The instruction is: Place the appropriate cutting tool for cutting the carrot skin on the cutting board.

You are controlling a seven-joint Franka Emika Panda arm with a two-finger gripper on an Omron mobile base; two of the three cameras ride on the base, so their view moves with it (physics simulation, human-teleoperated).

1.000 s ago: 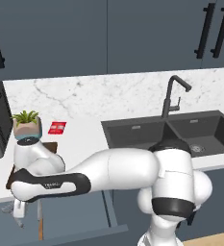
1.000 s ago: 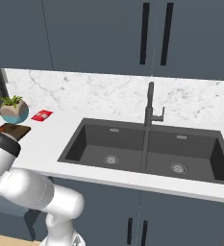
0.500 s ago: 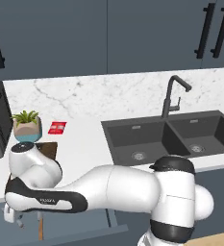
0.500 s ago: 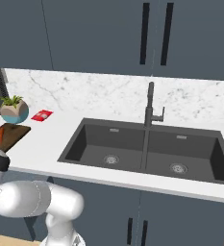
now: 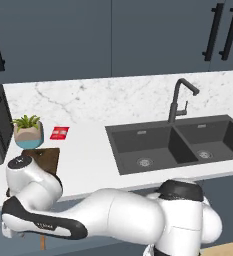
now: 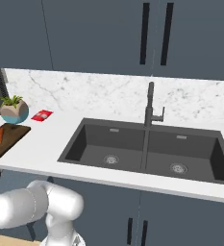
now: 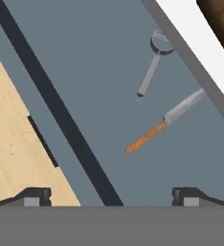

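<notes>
Cutting board (image 6: 5,141) carries the carrot (image 6: 1,134). In the hand view the peeler (image 7: 152,67) lies in an open drawer (image 7: 108,86), knife (image 7: 164,122) at its 6 o'clock. Gripper (image 7: 111,196) jaws stand wide apart, empty. Peeler is likely light, stiff, slick; grasp mid-handle.

Peeler (image 7: 153,63) – light grey all over. Knife (image 7: 164,121): silver blade, orange-brown handle. Drawer floor (image 7: 108,77) flat blue-grey w/ a darker front edge. Carrot (image 6: 1,134) orange, on dark brown grained cutting board (image 6: 7,144). Counter (image 6: 51,139) white – grey marbling on backsplash. Sink (image 6: 147,149) charcoal. Floor (image 7: 17,139) pale wood.
</notes>
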